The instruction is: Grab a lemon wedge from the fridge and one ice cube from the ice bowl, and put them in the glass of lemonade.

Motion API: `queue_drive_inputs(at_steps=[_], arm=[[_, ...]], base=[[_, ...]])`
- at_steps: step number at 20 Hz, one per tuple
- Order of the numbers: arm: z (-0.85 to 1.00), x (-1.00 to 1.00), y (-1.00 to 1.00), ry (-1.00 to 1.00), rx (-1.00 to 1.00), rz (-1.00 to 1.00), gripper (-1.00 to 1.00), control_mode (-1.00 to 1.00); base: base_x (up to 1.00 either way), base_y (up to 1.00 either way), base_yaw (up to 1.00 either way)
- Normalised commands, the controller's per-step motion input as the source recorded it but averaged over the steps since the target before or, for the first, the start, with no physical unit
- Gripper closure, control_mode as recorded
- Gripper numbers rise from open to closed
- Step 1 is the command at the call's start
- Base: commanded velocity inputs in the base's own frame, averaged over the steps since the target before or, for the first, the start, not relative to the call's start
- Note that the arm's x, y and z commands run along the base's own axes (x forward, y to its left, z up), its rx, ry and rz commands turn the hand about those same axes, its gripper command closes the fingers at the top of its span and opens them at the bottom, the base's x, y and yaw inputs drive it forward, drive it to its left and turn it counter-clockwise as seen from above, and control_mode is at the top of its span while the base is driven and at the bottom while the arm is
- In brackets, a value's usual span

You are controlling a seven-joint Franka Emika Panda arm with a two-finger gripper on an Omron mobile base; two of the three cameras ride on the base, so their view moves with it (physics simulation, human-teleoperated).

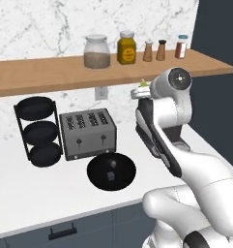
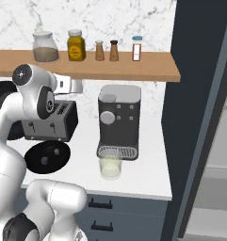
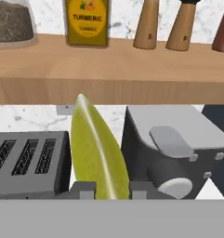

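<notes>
Yellow-green and close to the lens, the lemon wedge (image 3: pixel 98 148) stands upright in the hand view, pinched at its base between the two dark finger tips of the gripper (image 3: pixel 100 188), whose jaws are narrow around it. Behind it at 9 o'clock sits the toaster (image 3: pixel 27 160), and at 3 o'clock the grey coffee machine (image 3: pixel 174 148). At 12 o'clock runs the wooden shelf (image 3: pixel 108 69) with a turmeric jar (image 3: pixel 87 21) and two wooden shakers (image 3: pixel 147 23).

From the left base view the gripper (image 1: pixel 141 92) is held high under the shelf, with a small greenish tip at it that is probably the wedge, though it is too small to be sure. On the white surface (image 1: pixel 50 193) the ice bowl (image 1: pixel 111 171) lies in front of the toaster, at about 6 o'clock from it, with small pale ice cubes (image 1: pixel 109 176) inside. A black three-tier rack (image 1: pixel 37 131) stands at 9 o'clock from the toaster.

From the right base view the glass of lemonade (image 2: pixel 110 167) stands just in front of the coffee machine, and the fridge (image 2: pixel 199 117) fills the 3 o'clock side.
</notes>
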Motion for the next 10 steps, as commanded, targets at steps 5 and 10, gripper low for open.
queue_drive_inputs(at_steps=[5, 10], arm=[[-0.05, 0.02, -0.16, 0.02, -0.01, -0.11, 1.00, -1.00], [-0.15, -0.03, -0.60, 0.14, 0.00, -0.22, 1.00, -1.00]], base=[[0.44, 0.07, -0.16], [0.00, 0.00, 0.00]])
